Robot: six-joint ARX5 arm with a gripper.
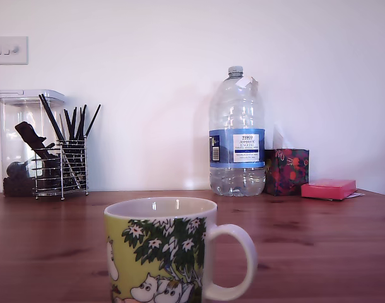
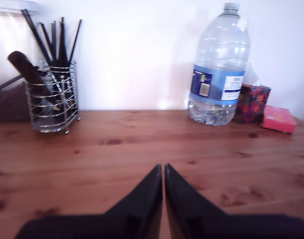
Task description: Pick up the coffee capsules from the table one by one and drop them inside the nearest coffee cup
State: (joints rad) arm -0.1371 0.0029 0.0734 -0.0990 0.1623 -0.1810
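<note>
The yellow ceramic mug (image 1: 161,252) with green leaves, white cartoon figures and a white handle is seen at the lower centre of the exterior view. It stands upright on the reddish-brown wooden counter (image 1: 319,240), handle turned to the exterior view's right. Along the white wall (image 1: 154,76) at the back, a wire utensil basket (image 1: 61,167) of black tools is set at the left, just in front of a clear lidded plastic container (image 1: 19,126). A large clear water bottle (image 1: 236,139) with a blue label is placed right of centre, with a dark floral tissue box (image 1: 287,172) just beside it and a flat pink box (image 1: 328,189) further right. In the wrist view, the black pincer (image 2: 162,168) is shown pressed together over the counter, its two pointed fingers meeting along a thin seam.
</note>
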